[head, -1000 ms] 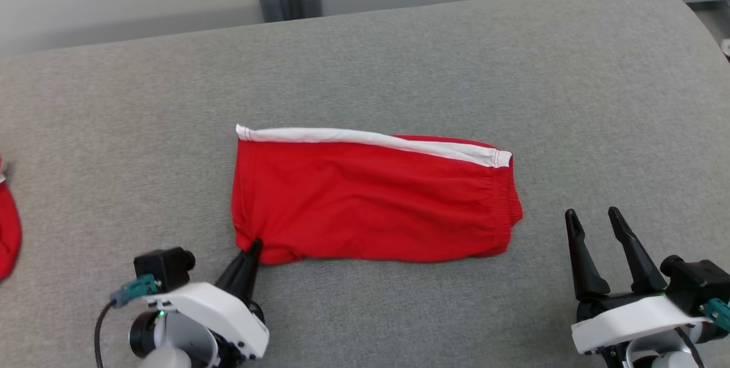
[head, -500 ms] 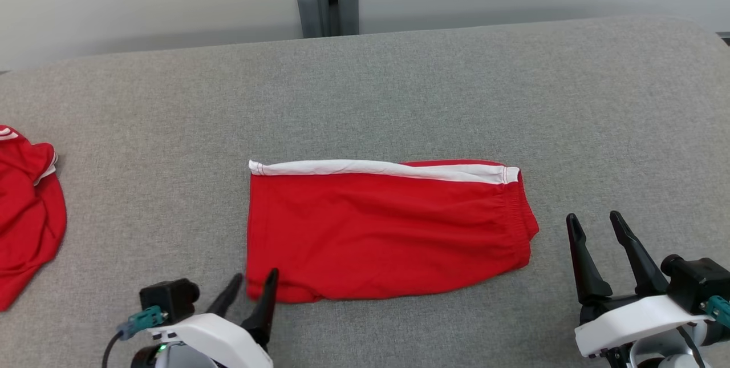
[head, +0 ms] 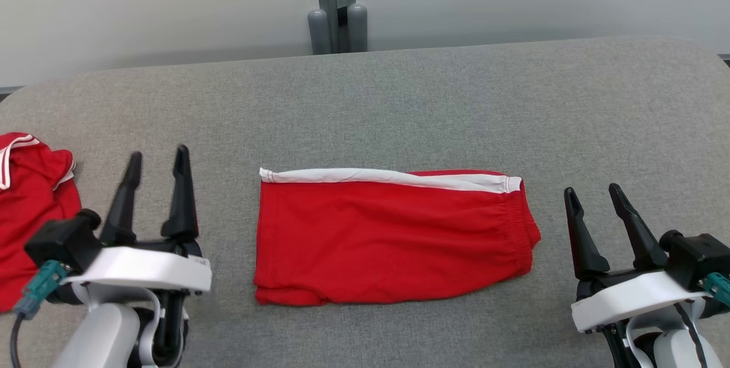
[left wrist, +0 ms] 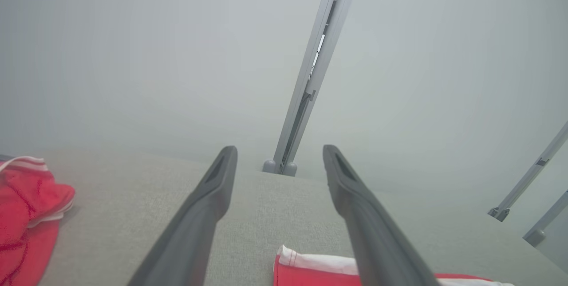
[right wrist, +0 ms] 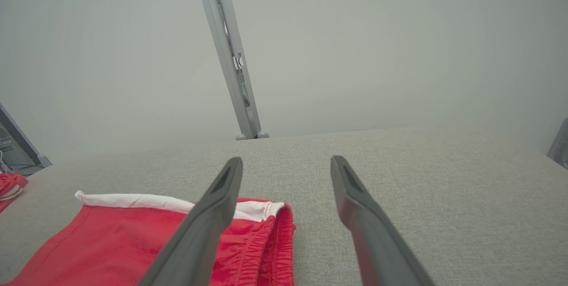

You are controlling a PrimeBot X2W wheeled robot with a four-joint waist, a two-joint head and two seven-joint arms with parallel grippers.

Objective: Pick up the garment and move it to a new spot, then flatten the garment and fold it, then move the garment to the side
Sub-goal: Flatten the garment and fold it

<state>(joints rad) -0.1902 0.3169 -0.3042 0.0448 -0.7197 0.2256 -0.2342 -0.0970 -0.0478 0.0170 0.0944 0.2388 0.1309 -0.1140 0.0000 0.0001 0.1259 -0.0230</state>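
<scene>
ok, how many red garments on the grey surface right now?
2. The folded red garment lies flat mid-surface. A second red garment sits bunched at the left edge, cut off by the frame; more may be hidden beyond.

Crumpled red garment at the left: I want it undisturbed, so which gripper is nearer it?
Left. The left gripper hovers just beside the crumpled garment, on its right; the right gripper sits far off, beyond the folded shorts.

On desk (head: pixel 456 100) centre: garment (head: pixel 393 237), between left gripper (head: pixel 158 151) and right gripper (head: pixel 592 189), touching neither; second garment (head: pixel 28 214) at left edge; post (head: pixel 336 8) behind.
</scene>
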